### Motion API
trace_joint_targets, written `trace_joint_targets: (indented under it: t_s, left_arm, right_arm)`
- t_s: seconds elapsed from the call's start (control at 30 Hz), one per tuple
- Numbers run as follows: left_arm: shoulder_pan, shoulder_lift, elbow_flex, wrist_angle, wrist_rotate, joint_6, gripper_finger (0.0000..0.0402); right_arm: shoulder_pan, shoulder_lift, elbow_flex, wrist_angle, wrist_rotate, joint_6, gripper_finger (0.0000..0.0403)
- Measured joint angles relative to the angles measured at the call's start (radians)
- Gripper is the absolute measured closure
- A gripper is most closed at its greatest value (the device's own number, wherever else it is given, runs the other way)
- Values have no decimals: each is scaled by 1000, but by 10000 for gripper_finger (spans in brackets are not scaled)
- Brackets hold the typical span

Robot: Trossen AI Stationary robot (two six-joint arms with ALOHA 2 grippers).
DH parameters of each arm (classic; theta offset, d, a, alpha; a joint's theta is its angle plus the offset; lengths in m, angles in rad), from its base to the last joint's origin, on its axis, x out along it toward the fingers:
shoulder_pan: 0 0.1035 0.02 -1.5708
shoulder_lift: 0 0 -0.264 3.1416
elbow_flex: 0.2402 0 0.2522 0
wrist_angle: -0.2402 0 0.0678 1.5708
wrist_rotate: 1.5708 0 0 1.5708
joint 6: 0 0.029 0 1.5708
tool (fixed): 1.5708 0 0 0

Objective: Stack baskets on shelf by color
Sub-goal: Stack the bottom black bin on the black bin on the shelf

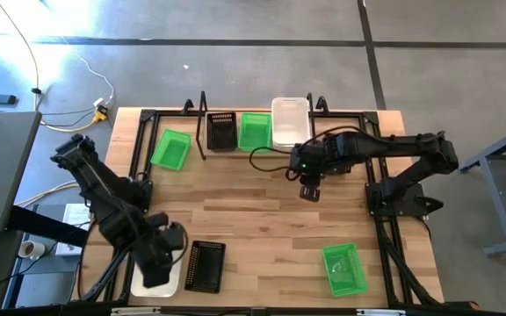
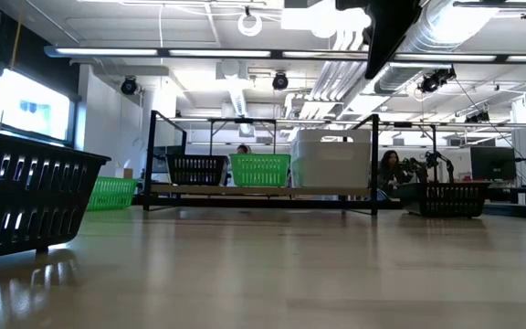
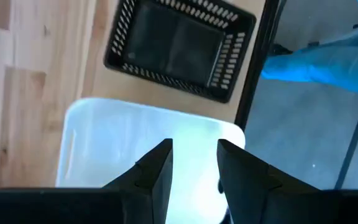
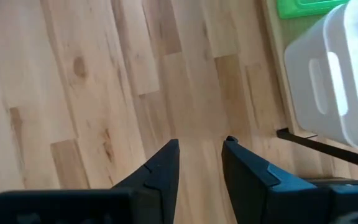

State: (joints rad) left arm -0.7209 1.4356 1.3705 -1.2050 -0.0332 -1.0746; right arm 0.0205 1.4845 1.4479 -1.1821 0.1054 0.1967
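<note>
The shelf runs along the table's far edge. A black basket, a green basket and a white basket stand side by side on it. Another green basket rests on the table left of them. My left gripper is open above a white basket at the near left corner. A black basket sits beside that one. My right gripper is open and holds nothing. It hangs over bare wood just in front of the shelf. My left gripper points down over the inside of the white basket, near the wall at the table's near edge. I cannot tell whether its fingers touch the basket. The basket stands flat on the table.
A third green basket lies near the near right corner. The middle of the tabletop is bare wood. In the low view the near black basket fills the left side, and the right arm comes down from above. Black frame rails border the table.
</note>
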Motion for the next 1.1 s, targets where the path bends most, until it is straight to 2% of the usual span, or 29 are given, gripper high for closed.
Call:
trace_joint_targets:
  t_s: [0.3,0.47,0.73,0.87,1.1]
  left_arm:
    - [-143,43,0,80,0,-94,284]
    - [-174,89,0,167,-2,-127,265]
    - [-126,182,0,232,-8,-92,216]
    - [-83,239,0,271,-12,-8,212]
    - [-31,336,0,444,1,151,223]
  right_arm:
    - [67,0,0,12,4,43,295]
    - [96,0,0,23,57,67,295]
    - [112,0,0,24,66,70,295]
    - [111,0,0,28,66,92,295]
    - [111,0,0,28,66,93,295]
